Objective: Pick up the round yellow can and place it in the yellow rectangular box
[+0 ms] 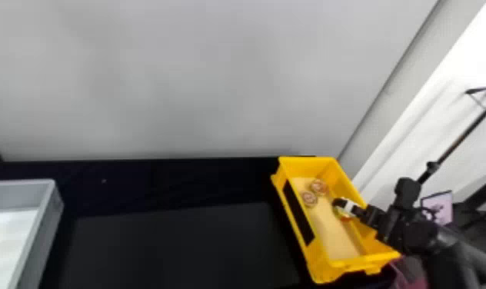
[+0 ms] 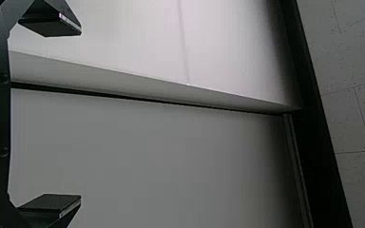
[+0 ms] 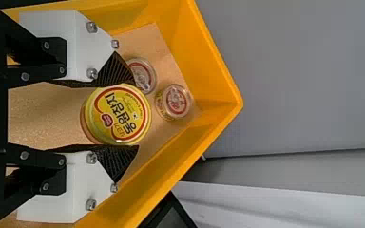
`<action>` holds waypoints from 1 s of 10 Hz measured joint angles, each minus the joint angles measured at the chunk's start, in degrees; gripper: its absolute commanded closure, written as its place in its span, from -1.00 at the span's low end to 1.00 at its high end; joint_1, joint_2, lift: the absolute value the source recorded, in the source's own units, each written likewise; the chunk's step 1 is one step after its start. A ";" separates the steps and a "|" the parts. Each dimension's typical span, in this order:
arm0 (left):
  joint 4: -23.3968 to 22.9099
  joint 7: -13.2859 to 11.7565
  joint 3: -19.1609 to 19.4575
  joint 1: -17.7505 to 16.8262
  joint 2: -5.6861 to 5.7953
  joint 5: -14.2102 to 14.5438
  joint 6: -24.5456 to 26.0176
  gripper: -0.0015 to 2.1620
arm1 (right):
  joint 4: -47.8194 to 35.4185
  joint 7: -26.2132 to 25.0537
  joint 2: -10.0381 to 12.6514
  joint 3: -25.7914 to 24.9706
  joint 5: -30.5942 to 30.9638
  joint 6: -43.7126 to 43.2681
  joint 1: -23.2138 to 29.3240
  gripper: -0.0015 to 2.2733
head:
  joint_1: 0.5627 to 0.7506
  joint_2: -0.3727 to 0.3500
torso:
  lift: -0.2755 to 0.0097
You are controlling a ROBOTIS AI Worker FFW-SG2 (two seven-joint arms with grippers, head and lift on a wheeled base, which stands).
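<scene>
In the head view my right gripper (image 1: 341, 207) reaches down inside the yellow rectangular box (image 1: 369, 259), near its right wall. The round yellow can (image 1: 345, 217) is at its fingers. Seen from the right wrist, the can (image 3: 120, 114) sits between the two fingers of my right gripper (image 3: 136, 116), touched from both sides, its printed lid facing the camera. Whether its base rests on the box floor, I cannot tell. My left gripper (image 2: 81, 115) stands open in the left wrist view, away from the box, with nothing between its fingers.
Two small round containers, one (image 1: 318, 186) and another (image 1: 309, 198), lie inside the box beyond the gripper. A grey tray (image 1: 50, 215) stands at the left of the black table (image 1: 169, 246). A pale wall rises behind.
</scene>
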 measured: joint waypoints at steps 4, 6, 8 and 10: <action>0.57 0.00 -0.53 -0.27 -0.09 0.07 -0.45 -0.96 | 8.08 0.45 -0.59 2.83 -0.09 0.09 -2.42 -0.37 | 0.96 -0.93 | 0.93; 0.73 -0.02 -0.64 -0.31 -0.10 0.10 -0.64 -0.96 | 9.63 0.39 -0.59 3.85 -0.18 0.18 -2.47 -0.37 | 0.96 -0.93 | 0.93; 1.13 -0.11 -0.91 -0.40 -0.15 0.20 -0.95 -0.96 | 10.33 0.36 -0.94 4.25 -0.20 0.14 -2.65 -0.37 | 0.96 -0.93 | 0.93; 1.55 -0.20 -1.20 -0.60 -0.19 0.24 -1.21 -0.96 | 10.79 0.36 -1.44 4.68 -0.20 0.16 -2.88 -0.37 | 0.96 -0.93 | 0.93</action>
